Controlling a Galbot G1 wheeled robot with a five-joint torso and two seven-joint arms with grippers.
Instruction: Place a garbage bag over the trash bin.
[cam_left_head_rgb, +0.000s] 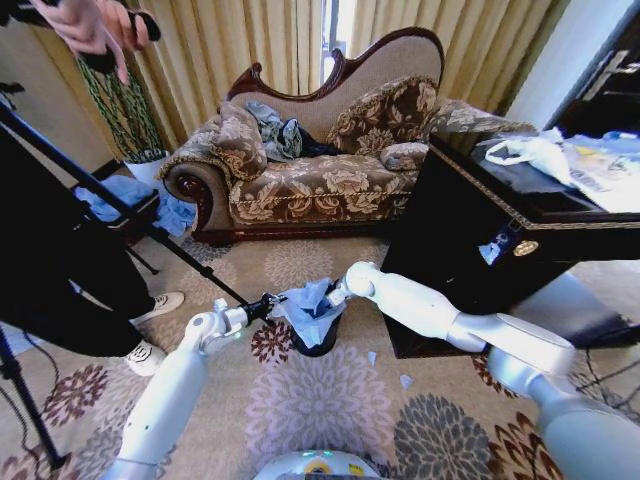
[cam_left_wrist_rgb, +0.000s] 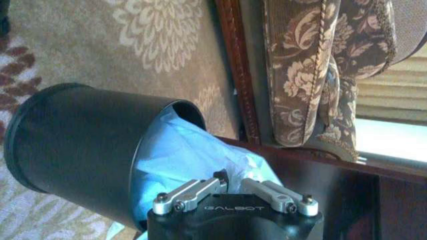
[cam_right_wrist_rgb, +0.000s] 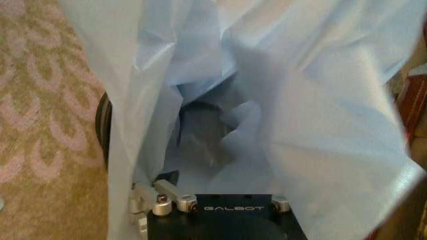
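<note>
Blue garbage bag (cam_left_head_rgb: 308, 305) in trash bin (cam_left_wrist_rgb: 73, 145)

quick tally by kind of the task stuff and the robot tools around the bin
Pale blue translucent plastic garbage bag: 1
Small round black trash bin: 1
Robot tools, the left tool and the right tool, one either side of the bag at the bin's mouth: 2
Total: 4

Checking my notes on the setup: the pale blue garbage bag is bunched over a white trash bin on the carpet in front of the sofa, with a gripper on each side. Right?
Not quite: the trash bin is black, as the left wrist view shows. The rest holds: the garbage bag is bunched over it on the carpet in front of the sofa, with the left gripper and right gripper on either side.
</note>
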